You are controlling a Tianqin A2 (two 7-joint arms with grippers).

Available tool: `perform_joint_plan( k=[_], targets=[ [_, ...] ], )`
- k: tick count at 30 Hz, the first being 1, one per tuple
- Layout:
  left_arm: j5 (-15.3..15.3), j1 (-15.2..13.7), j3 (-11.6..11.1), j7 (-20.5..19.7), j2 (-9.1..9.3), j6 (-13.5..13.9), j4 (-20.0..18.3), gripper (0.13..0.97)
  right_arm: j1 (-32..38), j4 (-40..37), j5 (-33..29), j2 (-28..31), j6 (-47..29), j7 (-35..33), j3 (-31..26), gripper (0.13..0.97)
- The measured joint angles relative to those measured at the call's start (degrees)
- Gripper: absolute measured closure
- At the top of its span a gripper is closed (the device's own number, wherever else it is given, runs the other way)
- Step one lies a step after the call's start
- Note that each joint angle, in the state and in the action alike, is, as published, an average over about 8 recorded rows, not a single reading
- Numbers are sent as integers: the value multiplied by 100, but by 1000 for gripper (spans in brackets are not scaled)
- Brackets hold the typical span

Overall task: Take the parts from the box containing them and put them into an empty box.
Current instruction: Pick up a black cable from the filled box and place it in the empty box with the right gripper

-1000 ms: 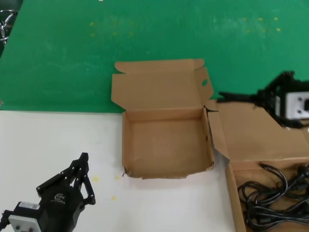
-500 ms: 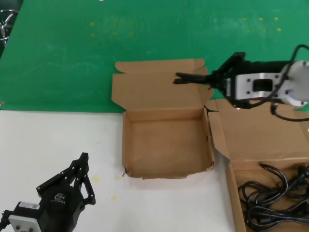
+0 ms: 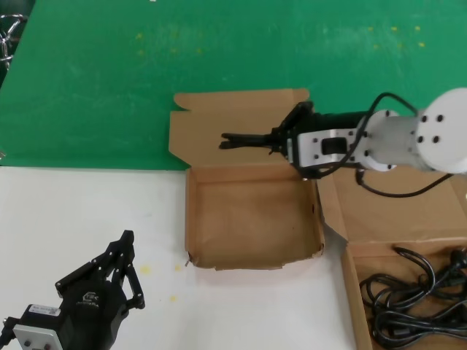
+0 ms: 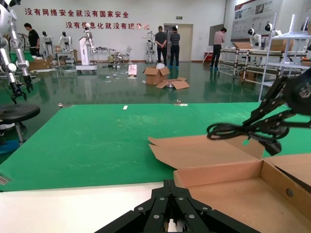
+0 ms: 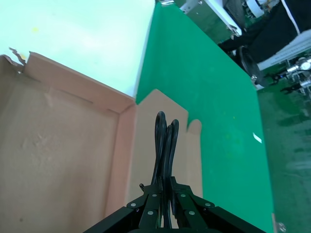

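Observation:
My right gripper (image 3: 281, 138) is shut on a looped black power cord (image 3: 244, 137) and holds it in the air over the back wall and raised lid (image 3: 219, 131) of the empty box (image 3: 188, 219). The arm covers the lid flap's oval hole. The right wrist view shows the cord (image 5: 165, 136) sticking out past the shut gripper (image 5: 165, 182) above the lid (image 5: 146, 131). More cords (image 3: 408, 299) lie in the box containing them (image 3: 350, 292) at the lower right. My left gripper (image 3: 125, 244) is parked at the lower left, shut and empty.
The source box's open lid (image 3: 387, 204) lies flat against the empty box's right wall. The boxes straddle the edge between green mat (image 3: 87, 87) and white table (image 3: 73, 219). The left wrist view shows the held cord (image 4: 233, 129) over the empty box (image 4: 228, 194).
My right arm has swung left with the cord, from over the source box's lid to over the empty box's back edge. The left arm has not moved.

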Motion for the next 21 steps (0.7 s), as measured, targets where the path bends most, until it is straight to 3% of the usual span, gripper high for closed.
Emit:
perform_joint_plan(
  k=[8,21],
  targets=[
    [0,0,0,0,0,0,0,966,167,-959,230,-416,243,-533,-119,925],
    [0,0,0,0,0,0,0,966,85,-1307,279,-569,435,-609,-283,924]
  ],
)
